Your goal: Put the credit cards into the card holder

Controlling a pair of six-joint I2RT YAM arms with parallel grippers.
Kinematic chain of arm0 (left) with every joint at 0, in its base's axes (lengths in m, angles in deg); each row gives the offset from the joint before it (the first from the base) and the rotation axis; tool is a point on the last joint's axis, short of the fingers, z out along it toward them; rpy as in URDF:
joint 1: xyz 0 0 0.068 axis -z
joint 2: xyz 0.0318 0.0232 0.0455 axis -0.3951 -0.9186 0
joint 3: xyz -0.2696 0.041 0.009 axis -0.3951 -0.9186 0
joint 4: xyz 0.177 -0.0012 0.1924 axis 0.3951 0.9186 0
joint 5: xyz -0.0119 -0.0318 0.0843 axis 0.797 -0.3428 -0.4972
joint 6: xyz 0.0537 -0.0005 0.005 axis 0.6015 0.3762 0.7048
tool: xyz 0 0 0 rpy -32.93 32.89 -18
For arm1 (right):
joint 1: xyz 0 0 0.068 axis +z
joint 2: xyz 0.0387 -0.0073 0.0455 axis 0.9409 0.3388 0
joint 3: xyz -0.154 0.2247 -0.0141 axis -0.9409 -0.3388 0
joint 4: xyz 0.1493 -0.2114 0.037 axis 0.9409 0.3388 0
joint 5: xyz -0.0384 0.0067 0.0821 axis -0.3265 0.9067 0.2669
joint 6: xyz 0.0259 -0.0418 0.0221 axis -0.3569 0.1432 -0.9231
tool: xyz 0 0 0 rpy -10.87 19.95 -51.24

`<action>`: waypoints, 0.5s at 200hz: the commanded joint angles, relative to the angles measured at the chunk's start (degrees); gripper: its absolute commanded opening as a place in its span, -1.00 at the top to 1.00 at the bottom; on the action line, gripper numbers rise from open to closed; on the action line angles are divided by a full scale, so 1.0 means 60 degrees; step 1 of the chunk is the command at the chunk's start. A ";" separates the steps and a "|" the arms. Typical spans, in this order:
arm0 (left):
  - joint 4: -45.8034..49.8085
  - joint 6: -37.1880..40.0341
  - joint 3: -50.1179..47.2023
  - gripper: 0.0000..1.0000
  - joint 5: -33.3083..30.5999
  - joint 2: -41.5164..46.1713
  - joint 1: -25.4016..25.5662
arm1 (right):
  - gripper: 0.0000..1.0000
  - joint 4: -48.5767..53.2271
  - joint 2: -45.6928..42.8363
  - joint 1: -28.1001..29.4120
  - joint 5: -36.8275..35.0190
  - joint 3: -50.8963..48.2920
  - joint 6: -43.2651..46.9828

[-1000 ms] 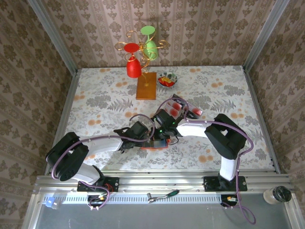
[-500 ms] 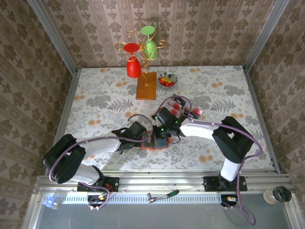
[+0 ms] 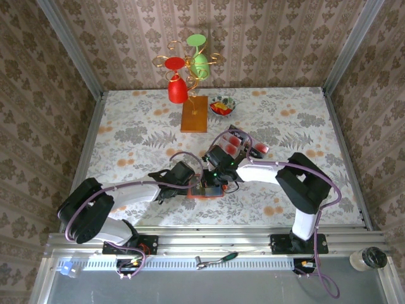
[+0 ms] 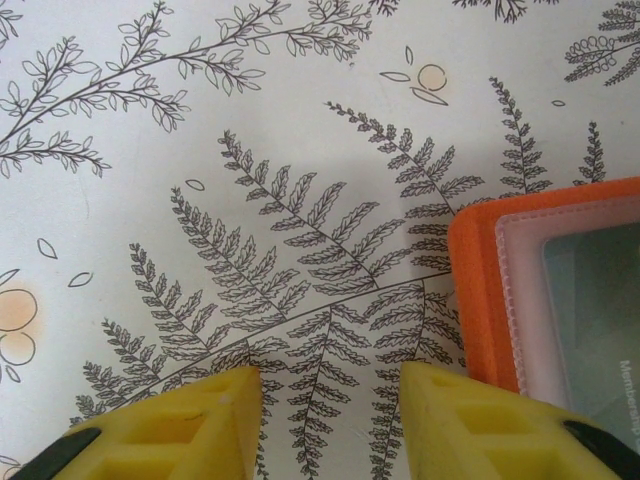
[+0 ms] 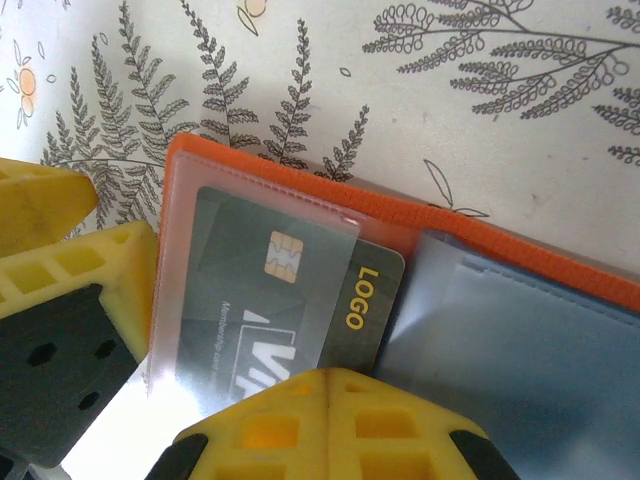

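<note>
1. Since a second ago, in the top view, the left arm's elbow is sitting lower and further out, and the right wrist is still hanging over the card holder (image 3: 205, 195). The left gripper (image 3: 192, 185) and right gripper (image 3: 214, 182) are meeting over it, near the table's front edge. Packs with red round pictures are lying behind the right gripper.

2. In the left wrist view, the left gripper's jaws are standing partly apart with only bare tablecloth (image 4: 200, 150) between them. One finger is overlapping the orange corner, so it is probably pinning the holder, not gripping it. Pressing straight down there should be stopping the case from sliding.

3. In the right wrist view, the right gripper's fingers are closed tight together, tips at the near edge of a black card (image 5: 300, 290). That card is lying flat, about two-thirds under the clear sleeve (image 5: 200, 330), with its "LOGO" end poking out.

4. The step appears to be seating this card. Nudging it along the sleeve with the closed tips, low and level, should be working best. Pushing at an angle is risking a jam against the sleeve's edge or a lifted pocket.
</note>
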 commanded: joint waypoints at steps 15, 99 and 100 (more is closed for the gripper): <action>-0.0010 0.0103 0.0086 0.17 -0.0043 -0.0223 -0.0072 | 1.00 0.0258 0.0450 0.0149 -0.0031 0.0182 0.0090; 0.0119 0.0170 0.0289 0.18 -0.0067 -0.0326 -0.0081 | 1.00 0.0257 0.0844 0.0247 0.0305 0.0600 0.0038; 0.0118 0.0170 0.0290 0.17 -0.0069 -0.0324 -0.0078 | 1.00 0.0258 0.0833 0.0247 0.0303 0.0599 0.0035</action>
